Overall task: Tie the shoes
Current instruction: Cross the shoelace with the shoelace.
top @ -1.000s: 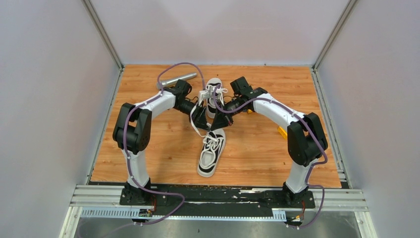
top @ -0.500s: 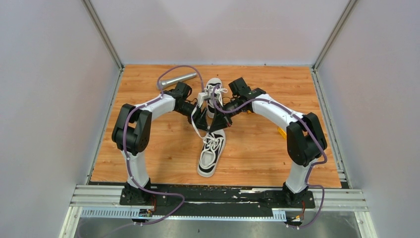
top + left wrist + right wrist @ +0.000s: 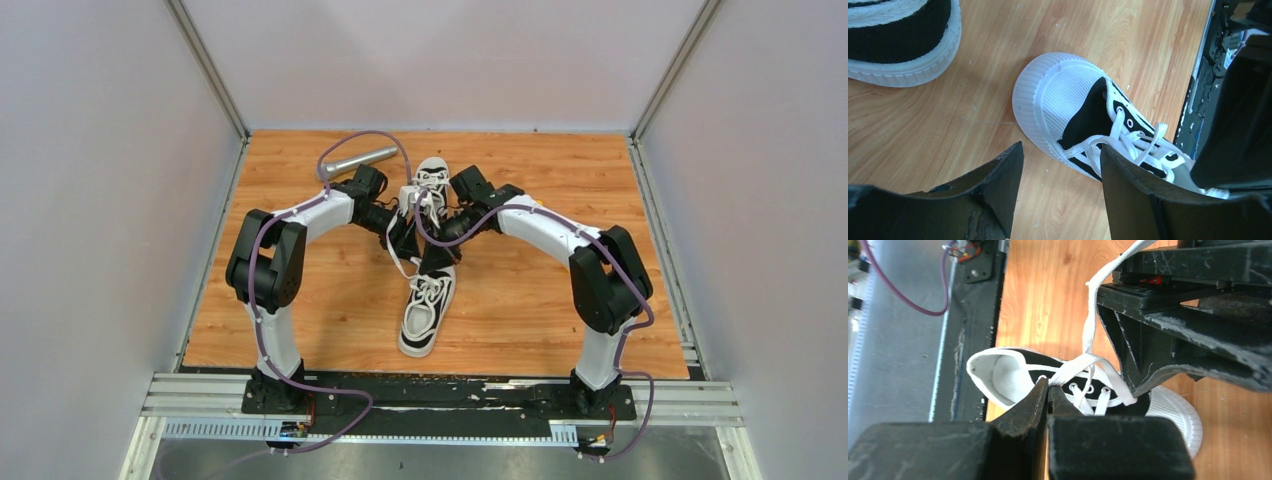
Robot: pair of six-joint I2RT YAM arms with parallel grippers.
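Both shoes lie on the counter [image 3: 540,310], the far shoe [image 3: 433,172] between my two wrists and the near shoe [image 3: 425,315] closer to the bases. My left hand [image 3: 1060,155] hangs released over a white toe cap, with part of the shoe and bare wood in view between its fingers. My right hand [image 3: 1048,385] is clenched; as far as I can make out, it nips a white lace [image 3: 1090,330] above the eyelets.

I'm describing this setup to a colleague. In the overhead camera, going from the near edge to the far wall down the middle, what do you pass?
black mounting rail → near shoe → far shoe → back wall. The grippers overlap the shoes, so they are left out.
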